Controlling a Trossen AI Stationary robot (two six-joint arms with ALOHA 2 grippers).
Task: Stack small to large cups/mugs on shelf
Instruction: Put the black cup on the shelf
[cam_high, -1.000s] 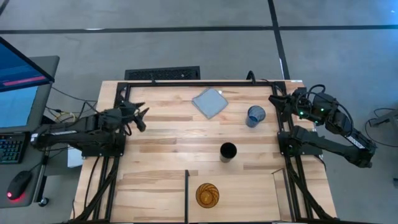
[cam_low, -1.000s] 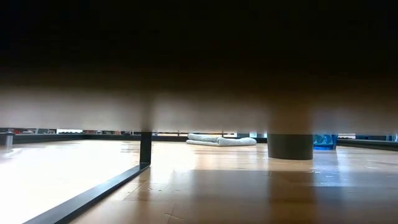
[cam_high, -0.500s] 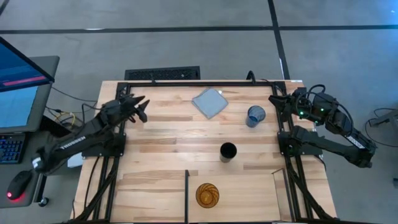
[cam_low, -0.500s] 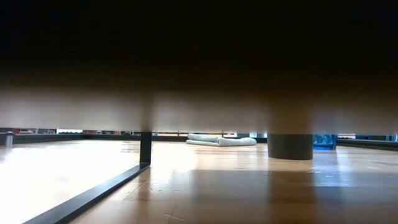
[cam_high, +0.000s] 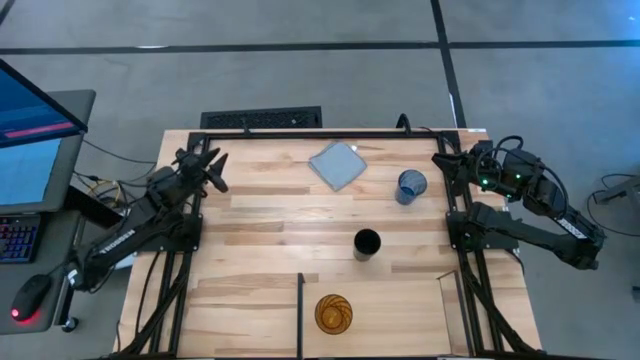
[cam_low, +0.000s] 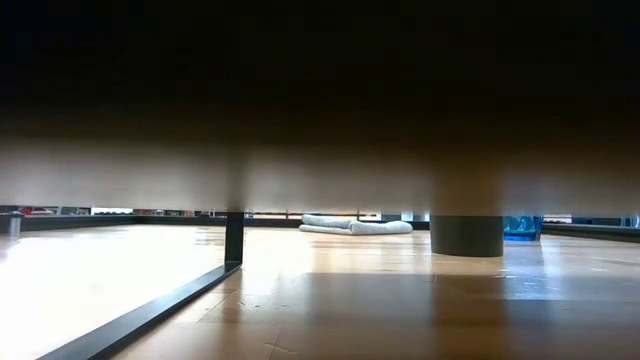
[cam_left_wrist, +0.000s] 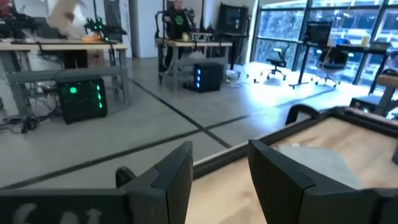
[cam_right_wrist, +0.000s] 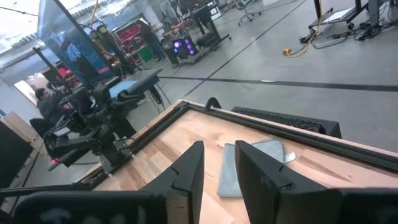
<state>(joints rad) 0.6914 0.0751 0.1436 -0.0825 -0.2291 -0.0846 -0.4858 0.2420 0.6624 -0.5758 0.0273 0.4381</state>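
Observation:
In the high view the amber tumbler (cam_high: 333, 313) stands upright on the shelf section (cam_high: 390, 300), right of the black divider bar near the near edge. The black cup (cam_high: 367, 243) stands at mid table. The blue cup (cam_high: 410, 186) sits farther right, toward the far edge. The low view shows the black cup (cam_low: 466, 235) and the blue cup (cam_low: 523, 227) behind it. My left gripper (cam_high: 213, 170) is open over the far left corner, away from every cup. My right gripper (cam_high: 447, 165) is open at the right edge, just right of the blue cup.
A grey-blue square cloth (cam_high: 337, 165) lies flat near the far edge and also shows as the cloth (cam_left_wrist: 323, 163) in the left wrist view. A black frame rail (cam_high: 320, 133) runs along the far edge. One divider bar (cam_low: 232, 240) rises at the shelf's left side.
My left arm has swung toward the table's far edge, and its gripper has moved from the left side to the far left corner, turning with the arm. The cups and the cloth have stayed in place.

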